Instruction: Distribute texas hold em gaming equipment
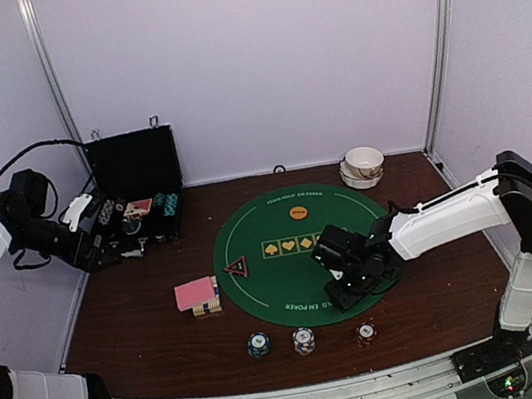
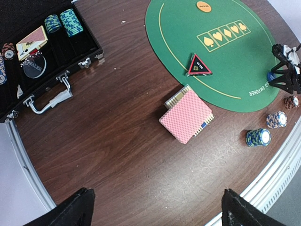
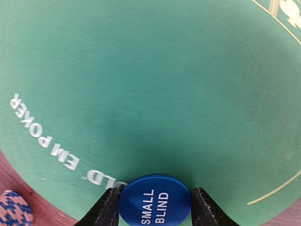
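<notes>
Green felt mat [image 1: 268, 221] on a dark wood worktop [image 1: 137, 341], with your two arms over it. Your right end effector [image 3: 154, 207] sits low at the mat's near edge, about half open. Its fingers [image 3: 109, 209] press against either side of a blue disc [image 3: 154, 200] marked "SMALL BLIND", which lies flat on the felt. Your left end effector [image 2: 155, 212] is spread wide and holds nothing. It hangs near an open black case [image 1: 134, 165], well to the left of the right one.

The job looks partly done. Already laid out are an orange disc [image 1: 298, 213] on the felt beyond the right end effector, a marker [image 1: 235, 267] on the felt to its left, and three chip stacks [image 1: 304, 340] on bare wood nearer you. One of those stacks is just beside the end effector. The cards [image 1: 197, 293] lie stacked farther left, off the mat, with none dealt. The case still holds chips and cards, so more seems left to set out.

Count:
- Blue disc: one.
- Orange disc: one.
- Marker: one.
- Chip stacks out on the worktop: three.
- Card packs: what looks like two, one pink-backed over another.
- Teal chip stacks in the case: at least two.
</notes>
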You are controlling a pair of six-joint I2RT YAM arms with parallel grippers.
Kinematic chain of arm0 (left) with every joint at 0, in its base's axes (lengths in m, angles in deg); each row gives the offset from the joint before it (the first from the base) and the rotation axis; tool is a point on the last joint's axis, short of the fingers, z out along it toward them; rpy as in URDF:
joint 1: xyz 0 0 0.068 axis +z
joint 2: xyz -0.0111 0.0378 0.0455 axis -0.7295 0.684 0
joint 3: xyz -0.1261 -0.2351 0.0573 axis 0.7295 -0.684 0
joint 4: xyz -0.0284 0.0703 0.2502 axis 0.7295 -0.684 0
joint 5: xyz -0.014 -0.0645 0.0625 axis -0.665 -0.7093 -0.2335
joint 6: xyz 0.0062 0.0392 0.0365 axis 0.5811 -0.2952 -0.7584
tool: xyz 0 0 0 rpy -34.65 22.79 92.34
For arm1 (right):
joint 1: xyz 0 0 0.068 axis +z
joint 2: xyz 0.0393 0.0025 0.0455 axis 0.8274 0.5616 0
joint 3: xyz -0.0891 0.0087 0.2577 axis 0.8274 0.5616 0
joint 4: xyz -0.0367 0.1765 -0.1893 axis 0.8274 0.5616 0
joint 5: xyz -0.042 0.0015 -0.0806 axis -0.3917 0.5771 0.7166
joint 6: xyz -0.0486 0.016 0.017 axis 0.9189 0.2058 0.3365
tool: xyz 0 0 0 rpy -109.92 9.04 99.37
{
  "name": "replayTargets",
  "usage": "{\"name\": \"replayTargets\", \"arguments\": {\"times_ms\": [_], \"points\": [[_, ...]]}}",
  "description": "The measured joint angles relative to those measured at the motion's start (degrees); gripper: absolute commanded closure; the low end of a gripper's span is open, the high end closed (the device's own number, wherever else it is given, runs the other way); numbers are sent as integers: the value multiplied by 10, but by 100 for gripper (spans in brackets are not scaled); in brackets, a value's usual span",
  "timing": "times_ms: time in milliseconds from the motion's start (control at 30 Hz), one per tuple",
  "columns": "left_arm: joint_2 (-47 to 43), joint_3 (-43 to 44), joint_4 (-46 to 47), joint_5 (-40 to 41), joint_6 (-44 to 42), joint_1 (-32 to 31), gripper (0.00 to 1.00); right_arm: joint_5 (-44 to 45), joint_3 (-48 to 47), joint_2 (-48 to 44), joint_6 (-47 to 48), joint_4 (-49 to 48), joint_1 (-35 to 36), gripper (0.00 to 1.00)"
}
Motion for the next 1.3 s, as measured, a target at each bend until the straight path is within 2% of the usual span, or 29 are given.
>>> {"name": "replayTargets", "arguments": {"times_ms": [233, 267, 367, 533, 767, 1033, 1300], "points": [[-1, 0, 0, -2, 0, 0, 3, 10, 13, -13, 1, 10, -21, 49], [-1, 1, 0, -2, 0, 0, 3, 11, 13, -13, 1, 10, -21, 47], [-1, 1, 0, -2, 0, 0, 3, 14, 13, -13, 6, 12, -21, 31], [-1, 3, -2, -2, 0, 0, 2, 22, 12, -21, 13, 30, -26, 16], [-1, 10, -10, -2, -3, 0, 2, 18, -2, -90, 15, 100, -14, 12], [-1, 11, -16, -2, -9, 0, 2, -14, 5, -184, -9, 170, 60, 14], [-1, 21, -24, -2, -11, 0, 2, -50, 25, -181, -31, 194, 107, 16]]}}
